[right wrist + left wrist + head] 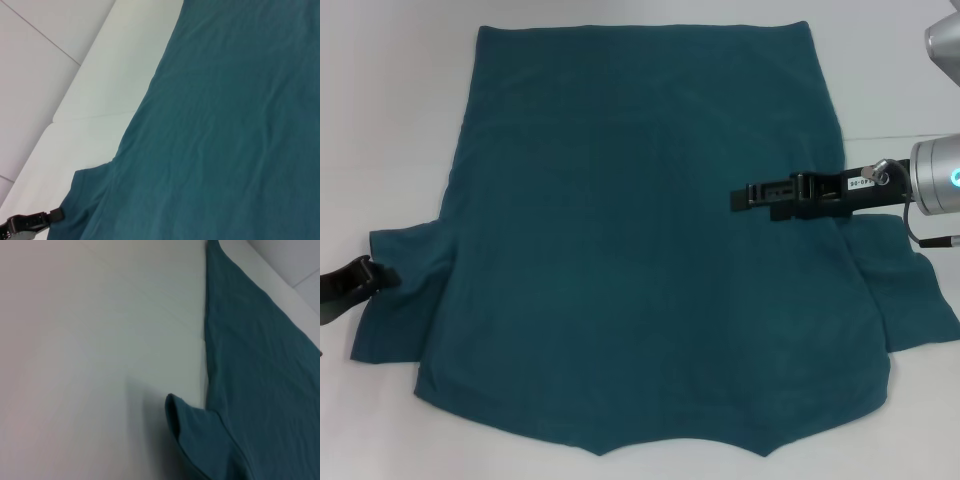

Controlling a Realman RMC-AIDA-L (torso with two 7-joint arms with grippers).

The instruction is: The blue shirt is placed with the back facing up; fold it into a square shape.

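The left gripper point(368, 272), nearly closed, sat at the shirt's left sleeve tip near the white table's point(380, 120) left edge. The right gripper point(738, 197), wide open, reached over the large dark teal-blue short-sleeved cloth shirt point(640, 260), which lay flat across the table's middle. It looked light, soft and limp, best taken by pinching sleeves or hem edges.

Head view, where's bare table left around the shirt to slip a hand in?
Bare table lies left of the blue shirt, above its sleeve, where the left gripper sits. A narrower strip runs right, crowded by the right gripper over the cloth.
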